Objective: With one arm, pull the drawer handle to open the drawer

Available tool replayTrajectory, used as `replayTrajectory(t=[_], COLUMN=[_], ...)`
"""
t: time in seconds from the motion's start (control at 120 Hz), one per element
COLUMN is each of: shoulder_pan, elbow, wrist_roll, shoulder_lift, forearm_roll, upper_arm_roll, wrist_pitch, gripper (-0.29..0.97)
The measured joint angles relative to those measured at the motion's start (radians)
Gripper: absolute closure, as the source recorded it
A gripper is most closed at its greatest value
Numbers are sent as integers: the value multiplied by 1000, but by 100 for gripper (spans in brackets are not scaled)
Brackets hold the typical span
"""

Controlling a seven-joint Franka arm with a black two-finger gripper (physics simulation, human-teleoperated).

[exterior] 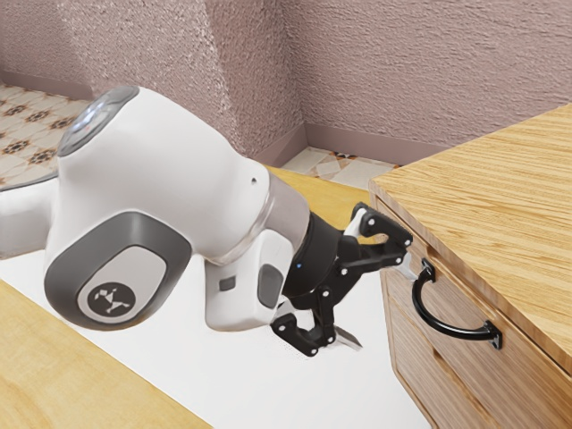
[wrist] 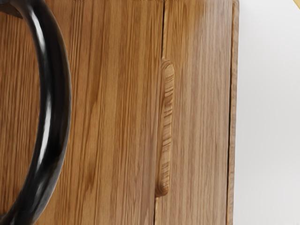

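A wooden cabinet (exterior: 500,206) stands at the exterior view's right. Its top drawer front (exterior: 465,299) carries a black curved handle (exterior: 447,320) and looks flush with the cabinet face. My gripper (exterior: 380,302) is open just to the left of the handle, nothing between its fingers. The upper fingertip (exterior: 407,263) lies close to the handle's upper end; whether it touches, I cannot tell. The lower fingertip (exterior: 347,340) is well clear of the cabinet. In the wrist view the handle (wrist: 52,117) arcs over the drawer front (wrist: 112,117) right ahead of my hand.
Below the top drawer is a lower drawer (exterior: 429,375) with a wooden ridge grip (wrist: 165,126). The cabinet stands on a white floor surface (exterior: 268,375). A wooden board (exterior: 54,375) lies at the lower left, and rough pink walls (exterior: 402,63) stand behind.
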Motion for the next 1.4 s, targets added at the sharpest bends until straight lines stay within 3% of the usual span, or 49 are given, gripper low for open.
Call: replayTrajectory(t=[0.217, 0.383, 0.5, 0.583, 1.108, 1.192, 1.4], shoulder_pan=[-3, -3, -5, -9, -2, 34, 161], elbow=[19, 11, 10, 11, -43, -68, -139], wrist_roll=[59, 87, 101, 110, 134, 135, 136], shoulder_lift=[33, 37, 36, 24, -15, -46, -116], forearm_roll=[-7, -17, -27, -23, -15, -14, -36], upper_arm_roll=[-5, -3, -2, -14, -39, -73, -192], wrist_pitch=[32, 41, 43, 45, 48, 48, 49], gripper=[-2, -12, -9, 2, 3, 12, 9])
